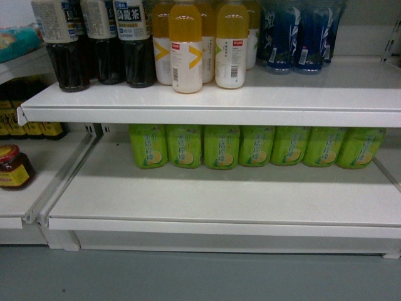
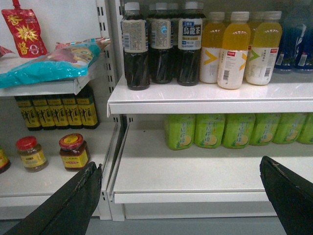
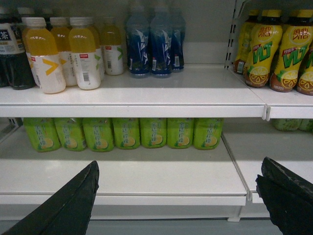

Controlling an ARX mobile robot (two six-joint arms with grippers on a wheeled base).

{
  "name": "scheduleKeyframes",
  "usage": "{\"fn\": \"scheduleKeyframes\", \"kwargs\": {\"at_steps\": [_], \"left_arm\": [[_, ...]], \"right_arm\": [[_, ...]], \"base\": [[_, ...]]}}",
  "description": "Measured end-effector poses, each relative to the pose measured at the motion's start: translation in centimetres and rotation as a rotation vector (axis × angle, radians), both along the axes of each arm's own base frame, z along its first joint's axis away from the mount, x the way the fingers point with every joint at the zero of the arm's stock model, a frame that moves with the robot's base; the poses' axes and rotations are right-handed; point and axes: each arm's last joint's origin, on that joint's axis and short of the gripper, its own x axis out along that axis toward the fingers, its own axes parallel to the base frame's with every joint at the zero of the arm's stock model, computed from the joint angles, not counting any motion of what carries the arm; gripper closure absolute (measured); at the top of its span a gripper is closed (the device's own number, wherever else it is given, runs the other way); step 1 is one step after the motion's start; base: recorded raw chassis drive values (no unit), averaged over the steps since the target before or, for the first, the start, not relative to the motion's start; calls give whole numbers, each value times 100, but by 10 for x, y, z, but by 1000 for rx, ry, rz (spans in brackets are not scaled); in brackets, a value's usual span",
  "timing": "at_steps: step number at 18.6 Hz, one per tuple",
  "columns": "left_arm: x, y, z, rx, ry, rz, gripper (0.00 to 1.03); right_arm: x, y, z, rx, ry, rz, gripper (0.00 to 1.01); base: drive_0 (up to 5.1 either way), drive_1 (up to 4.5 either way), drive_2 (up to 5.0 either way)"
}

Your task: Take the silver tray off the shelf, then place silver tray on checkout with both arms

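No tray shows in any view, and neither does the checkout. The head view takes in two shelf boards: the upper shelf (image 1: pixel 301 94) carries dark tea bottles (image 1: pixel 100 44), orange bottles (image 1: pixel 200 44) and blue bottles (image 1: pixel 301 34), and the lower shelf (image 1: pixel 225 194) has a row of green bottles (image 1: pixel 257 145) along its back with bare board in front of them. Where the tray sits I cannot tell; it may lie on a board outside these views.

The left pincer (image 2: pixel 181 196) is spread wide and holds nothing, its black fingers (image 2: pixel 78 196) framing the lower board below the green bottles. The right pincer (image 3: pixel 178 196) is likewise wide open and empty, fingers (image 3: pixel 73 200) low in front of the same board.

The main risk, as I judge it, is reaching in before the tray is found: an arm going toward the lower shelf could knock the green bottles over, or strike the lip of the upper shelf just above them. Jars (image 2: pixel 73 151) left of the green bottles, on the neighbouring board, are also open to a stray left arm. Once found, a tray that wide, lifted unevenly by two arms, could tilt and slip.
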Motion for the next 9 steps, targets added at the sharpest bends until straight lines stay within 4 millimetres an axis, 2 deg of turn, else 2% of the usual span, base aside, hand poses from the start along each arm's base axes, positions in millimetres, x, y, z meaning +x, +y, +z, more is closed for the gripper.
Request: {"fn": "scheduleKeyframes", "kwargs": {"at_steps": [9], "left_arm": [[0,0,0,0,0,0,5]], "right_arm": [[0,0,0,0,0,0,3]], "base": [[0,0,0]]}}
